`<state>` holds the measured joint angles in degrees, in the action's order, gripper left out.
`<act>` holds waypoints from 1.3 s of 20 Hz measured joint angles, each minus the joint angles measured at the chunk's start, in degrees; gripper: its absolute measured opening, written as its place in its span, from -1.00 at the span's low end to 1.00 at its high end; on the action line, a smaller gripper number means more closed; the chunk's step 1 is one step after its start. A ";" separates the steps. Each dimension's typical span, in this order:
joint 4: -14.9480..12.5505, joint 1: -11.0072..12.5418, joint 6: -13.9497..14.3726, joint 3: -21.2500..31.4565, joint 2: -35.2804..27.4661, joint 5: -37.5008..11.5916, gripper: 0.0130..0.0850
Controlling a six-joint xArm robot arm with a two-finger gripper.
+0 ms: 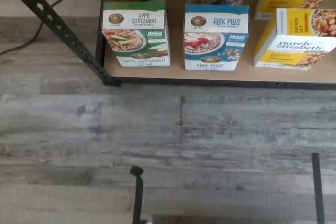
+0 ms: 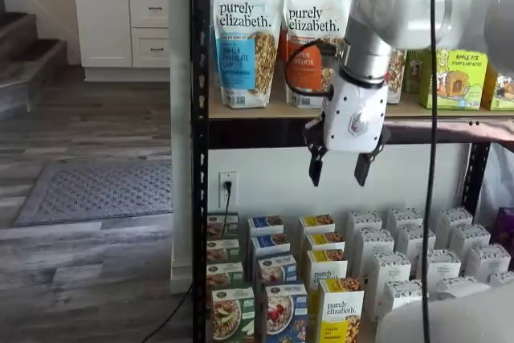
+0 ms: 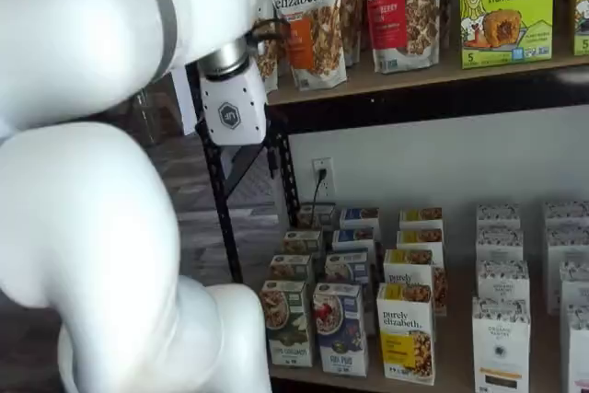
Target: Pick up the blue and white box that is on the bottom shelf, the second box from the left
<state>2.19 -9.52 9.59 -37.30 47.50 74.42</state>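
- The gripper (image 2: 340, 168) hangs from the white arm (image 2: 418, 2), its white body pointing straight down.
- Its two black fingers (image 2: 316, 168) stand apart with a plain gap between them, holding nothing.
- A black cable (image 2: 432, 158) drops beside the arm.

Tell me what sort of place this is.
Probably a room in a home set up like a small shop: a black metal rack stocked with granola bags and rows of cereal boxes, but with white kitchen-style cabinets, a rug and a wood-look floor beside it.
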 joint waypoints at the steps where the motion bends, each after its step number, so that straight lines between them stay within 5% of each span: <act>1: 0.31 0.30 -0.41 0.96 -0.16 -1.09 1.00; 17: 1.72 1.67 -2.94 12.08 -4.94 -14.30 1.00; 26: 1.20 0.22 -2.05 19.69 -11.59 -29.03 1.00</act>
<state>3.40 -9.29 7.54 -17.61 35.91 45.39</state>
